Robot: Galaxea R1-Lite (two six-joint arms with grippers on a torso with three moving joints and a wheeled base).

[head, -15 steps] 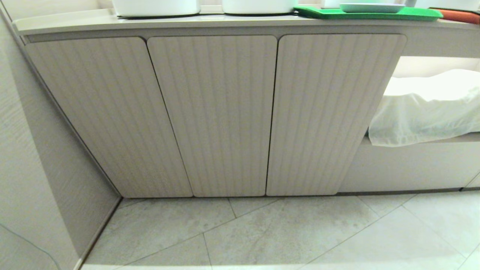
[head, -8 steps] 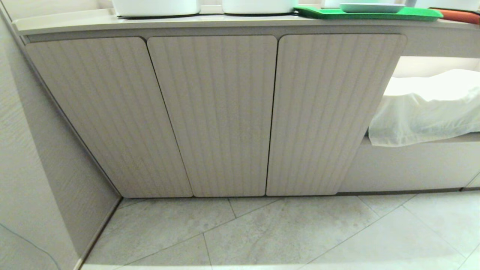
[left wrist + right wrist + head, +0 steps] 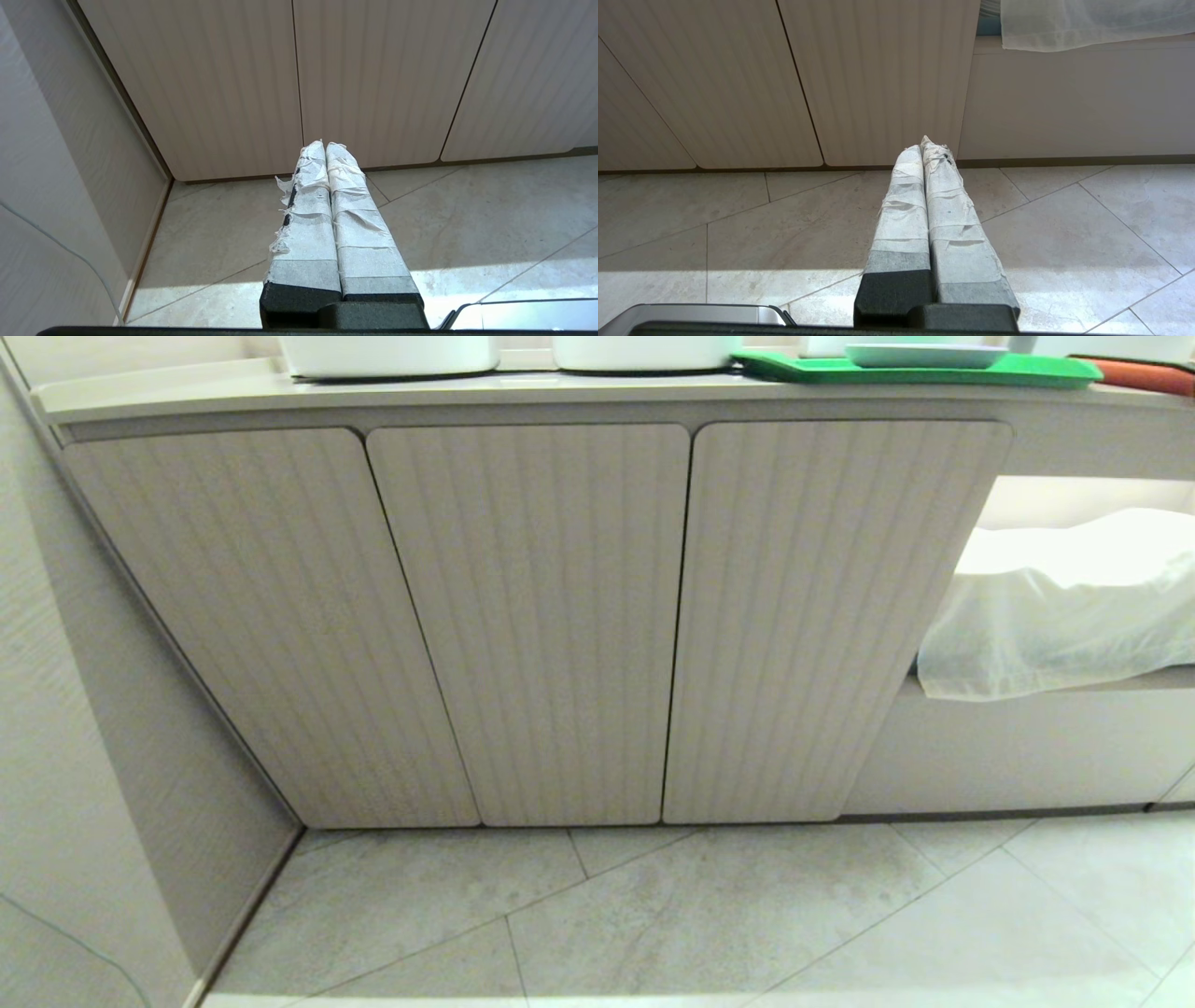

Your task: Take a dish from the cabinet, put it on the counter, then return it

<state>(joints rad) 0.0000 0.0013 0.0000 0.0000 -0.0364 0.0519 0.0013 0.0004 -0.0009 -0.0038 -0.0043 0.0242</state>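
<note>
All three fluted doors of the cabinet are seen shut, the dish presumably hidden inside, while the left gripper and right gripper, both pressed closed and empty, are best parted before a door edge is hooked.

Pale tiled floor, beige wall

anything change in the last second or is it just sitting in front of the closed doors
Nothing visibly changed. The cabinet keeps all three fluted doors closed, the counter above carries the same pots and the green tray, and the white cloth hangs as before. The left gripper and right gripper stay shut and empty, low over the floor, clear of the doors.
</note>
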